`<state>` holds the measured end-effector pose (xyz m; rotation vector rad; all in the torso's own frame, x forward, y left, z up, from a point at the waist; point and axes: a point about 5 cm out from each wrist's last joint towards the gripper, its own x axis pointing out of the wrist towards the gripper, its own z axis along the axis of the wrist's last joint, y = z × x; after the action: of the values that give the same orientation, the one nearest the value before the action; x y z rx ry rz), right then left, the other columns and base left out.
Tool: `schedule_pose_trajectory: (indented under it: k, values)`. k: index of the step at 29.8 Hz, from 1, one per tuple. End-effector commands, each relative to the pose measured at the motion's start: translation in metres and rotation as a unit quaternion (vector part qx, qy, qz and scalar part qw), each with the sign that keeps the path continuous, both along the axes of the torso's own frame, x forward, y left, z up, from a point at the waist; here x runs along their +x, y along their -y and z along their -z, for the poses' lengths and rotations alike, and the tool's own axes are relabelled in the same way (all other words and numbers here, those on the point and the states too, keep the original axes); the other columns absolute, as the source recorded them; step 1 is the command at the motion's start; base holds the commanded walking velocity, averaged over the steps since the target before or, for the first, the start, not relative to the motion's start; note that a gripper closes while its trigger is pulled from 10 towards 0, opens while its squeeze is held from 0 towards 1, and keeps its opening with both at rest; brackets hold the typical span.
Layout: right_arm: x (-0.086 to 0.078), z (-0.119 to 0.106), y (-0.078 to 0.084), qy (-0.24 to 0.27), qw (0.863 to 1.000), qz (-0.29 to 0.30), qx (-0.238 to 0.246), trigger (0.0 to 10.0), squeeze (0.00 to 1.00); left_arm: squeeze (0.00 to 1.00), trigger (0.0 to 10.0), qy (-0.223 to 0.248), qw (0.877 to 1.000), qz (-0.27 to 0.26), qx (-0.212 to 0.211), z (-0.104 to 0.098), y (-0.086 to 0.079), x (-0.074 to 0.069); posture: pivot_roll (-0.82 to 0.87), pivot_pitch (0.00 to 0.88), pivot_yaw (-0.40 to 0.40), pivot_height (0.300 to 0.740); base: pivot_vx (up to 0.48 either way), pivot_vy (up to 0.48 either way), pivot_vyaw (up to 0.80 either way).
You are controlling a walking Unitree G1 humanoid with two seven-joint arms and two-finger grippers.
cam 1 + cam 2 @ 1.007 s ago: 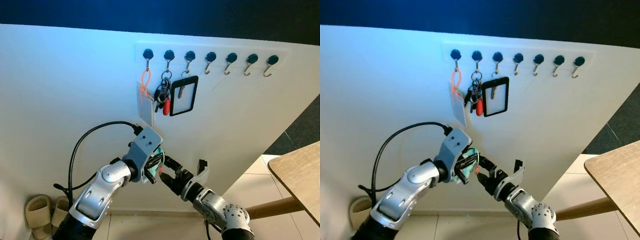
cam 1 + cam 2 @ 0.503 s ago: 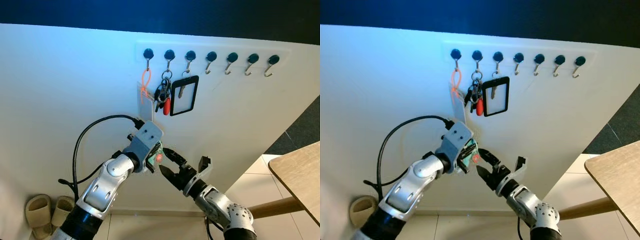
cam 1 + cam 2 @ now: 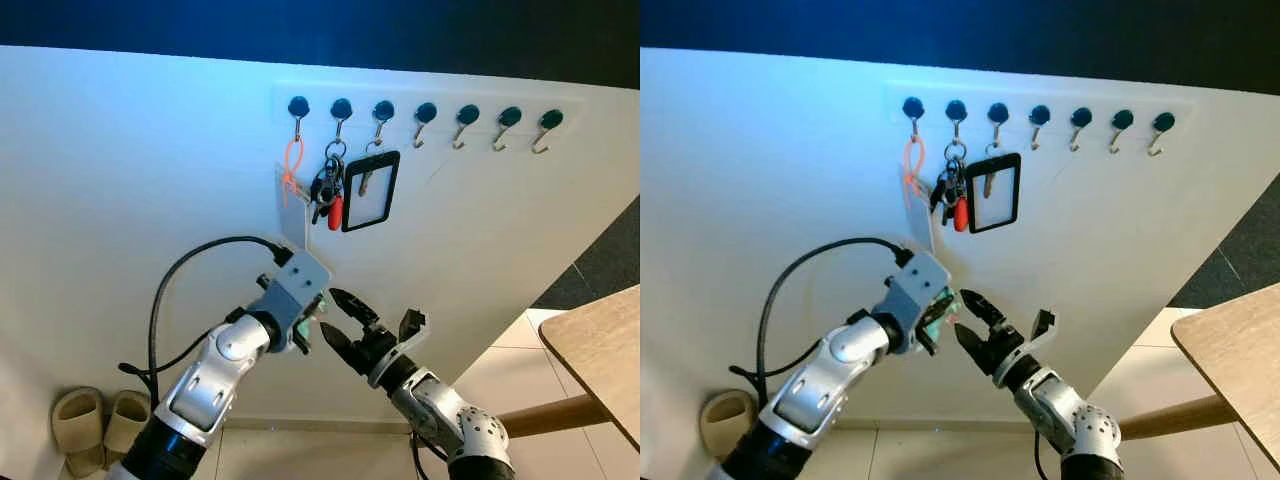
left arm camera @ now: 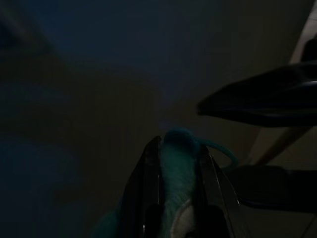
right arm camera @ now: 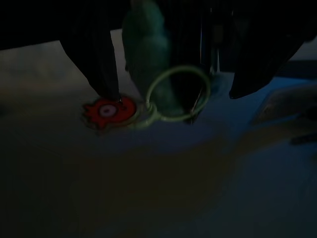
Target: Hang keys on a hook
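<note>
I see my left gripper (image 4: 173, 163) clamping the fuzzy teal keychain (image 4: 177, 171), its long axis along the fingers, ring toward my spread right gripper (image 3: 338, 318).

A pale white wall panel (image 3: 150, 160) carried a row of round black-capped silver hooks (image 3: 424, 112) under a dark navy band. From them hung a bright orange looped cord with a translucent tag (image 3: 291, 170), a bunch of dark metal keys with a red fob (image 3: 327, 192), and a black-framed clear badge holder (image 3: 370, 190). The silver left arm's black-fingered gripper (image 4: 176, 163) pinched a teal fuzzy keychain (image 4: 177, 173) bearing a pale green ring (image 5: 177, 94) and a red round charm (image 5: 110, 111). The right gripper (image 3: 343, 318) was glossy black. Beige slippers (image 3: 78, 427) lay on cream tiles, across from a tan wooden table (image 3: 600, 345).
</note>
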<state>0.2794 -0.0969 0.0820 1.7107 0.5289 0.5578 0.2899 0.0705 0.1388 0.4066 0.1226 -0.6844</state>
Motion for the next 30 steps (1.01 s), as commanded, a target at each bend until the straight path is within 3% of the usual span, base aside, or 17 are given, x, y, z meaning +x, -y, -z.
schedule_pose_trajectory:
  k: [1, 17, 18, 19, 20, 21, 22, 30]
  values:
    - [0.0018, -0.0004, -0.0106, -0.015, 0.998, 0.021, 0.055, 10.0, 0.00, 0.00, 10.0, 0.003, 1.000, 0.019, -0.013, -0.0016, 0.0110, -0.0074, 0.09, 0.068, -0.054, 0.740, 0.000, 0.000, 0.00]
    - [0.0030, -0.0066, -0.0121, -0.006, 0.998, 0.018, 0.066, 10.0, 0.00, 0.00, 10.0, 0.005, 1.000, 0.022, -0.006, -0.0005, 0.0121, -0.0090, 0.09, 0.069, -0.054, 0.740, 0.000, 0.000, 0.00]
    - [0.0027, -0.0063, -0.0125, -0.006, 0.998, 0.016, 0.065, 6.2, 0.00, 0.00, 10.0, 0.006, 1.000, 0.022, -0.006, -0.0009, 0.0122, -0.0088, 0.09, 0.069, -0.054, 0.740, 0.000, 0.000, 0.00]
    - [0.0025, -0.0061, -0.0128, -0.006, 0.998, 0.015, 0.065, 6.2, 0.00, 0.00, 10.0, 0.007, 1.000, 0.021, -0.006, -0.0011, 0.0124, -0.0085, 0.09, 0.069, -0.054, 0.740, 0.000, 0.000, 0.00]
    - [0.0022, -0.0058, -0.0132, -0.006, 0.998, 0.013, 0.063, 4.0, 0.00, 0.00, 10.0, 0.007, 1.000, 0.021, -0.006, -0.0013, 0.0125, -0.0083, 0.09, 0.069, -0.054, 0.740, 0.000, 0.000, 0.00]
    - [0.0022, -0.0058, -0.0132, -0.006, 0.998, 0.013, 0.063, 4.0, 0.00, 0.00, 10.0, 0.007, 1.000, 0.021, -0.006, -0.0013, 0.0125, -0.0083, 0.09, 0.069, -0.054, 0.740, 0.000, 0.000, 0.00]
    - [0.0016, -0.0054, -0.0136, -0.007, 0.998, 0.011, 0.061, 0.0, 0.00, 0.00, 10.0, 0.009, 1.000, 0.021, -0.006, -0.0018, 0.0127, -0.0079, 0.09, 0.068, -0.054, 0.740, 0.000, 0.000, 0.00]
    - [0.0008, -0.0044, -0.0132, -0.009, 0.998, 0.010, 0.059, 0.0, 0.00, 0.00, 10.0, 0.014, 1.000, 0.020, -0.006, -0.0040, 0.0129, -0.0064, 0.09, 0.069, -0.056, 0.740, 0.000, 0.000, 0.00]
